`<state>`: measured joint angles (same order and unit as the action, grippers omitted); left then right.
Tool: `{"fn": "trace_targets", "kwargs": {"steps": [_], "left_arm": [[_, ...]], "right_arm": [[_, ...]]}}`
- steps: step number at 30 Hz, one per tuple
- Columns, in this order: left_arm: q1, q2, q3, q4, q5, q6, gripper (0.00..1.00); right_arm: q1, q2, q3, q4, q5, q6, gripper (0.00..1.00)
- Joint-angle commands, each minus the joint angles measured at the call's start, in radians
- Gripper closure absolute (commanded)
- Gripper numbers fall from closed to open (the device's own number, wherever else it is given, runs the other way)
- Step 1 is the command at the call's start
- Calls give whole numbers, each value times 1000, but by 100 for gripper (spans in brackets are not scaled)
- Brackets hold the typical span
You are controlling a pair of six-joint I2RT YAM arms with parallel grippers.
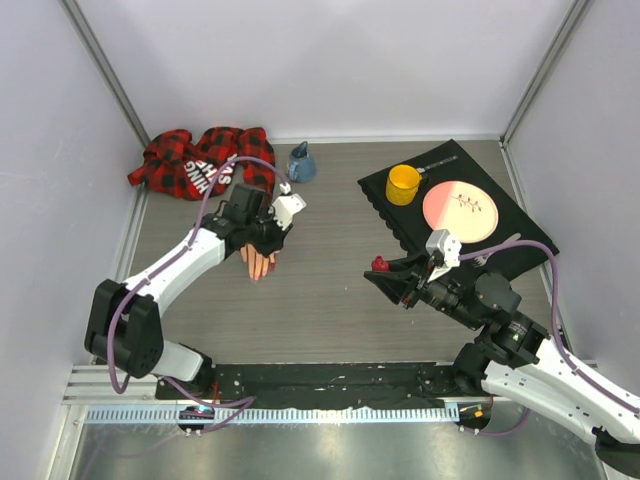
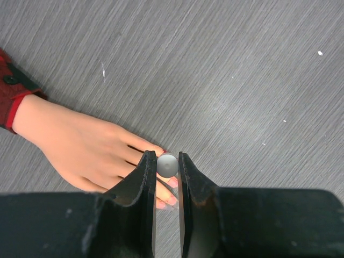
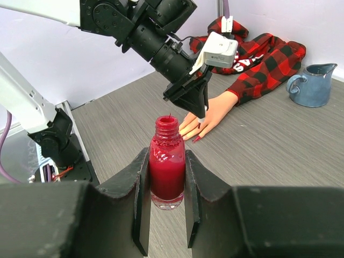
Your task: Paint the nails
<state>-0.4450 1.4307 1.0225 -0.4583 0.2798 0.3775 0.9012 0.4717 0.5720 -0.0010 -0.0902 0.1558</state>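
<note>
The peach mannequin hand [image 1: 258,262] lies flat on the table, its plaid sleeve [image 1: 200,165] reaching to the back left. My left gripper [image 1: 262,244] hovers over its fingertips, shut on the white polish cap [image 2: 167,165] with its brush pointing down at the nails [image 2: 173,183]. One nail looks red in the right wrist view [image 3: 196,138]. My right gripper [image 1: 385,272] is shut on the open red polish bottle [image 3: 167,166] and holds it upright, right of the hand.
A blue pitcher [image 1: 301,163] stands behind the hand. A black mat [image 1: 400,225] at the back right carries a yellow cup [image 1: 403,184] and a pink plate [image 1: 460,208]. White walls enclose the table.
</note>
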Motion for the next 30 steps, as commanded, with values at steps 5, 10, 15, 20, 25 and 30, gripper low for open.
{"fn": "trace_targets", "kwargs": {"steps": [5, 10, 15, 20, 25, 30], "left_arm": [[-4, -141, 86, 122, -48, -279, 100], [-4, -245, 152, 136, 102, -604, 100], [-8, -363, 137, 214, 263, -891, 100], [-52, -447, 73, 383, 302, -1045, 100], [-187, -388, 266, 301, 268, -981, 100], [-363, -257, 518, 51, 130, -815, 100]], "right_arm": [[1, -4, 20, 32, 27, -9, 99], [1, -45, 32, 7, 50, -22, 99], [1, -45, 45, -30, 31, -53, 99], [1, 17, 72, -43, -51, -81, 99], [1, 41, 163, -122, -54, -104, 99], [1, 44, 206, -140, -48, -119, 99]]}}
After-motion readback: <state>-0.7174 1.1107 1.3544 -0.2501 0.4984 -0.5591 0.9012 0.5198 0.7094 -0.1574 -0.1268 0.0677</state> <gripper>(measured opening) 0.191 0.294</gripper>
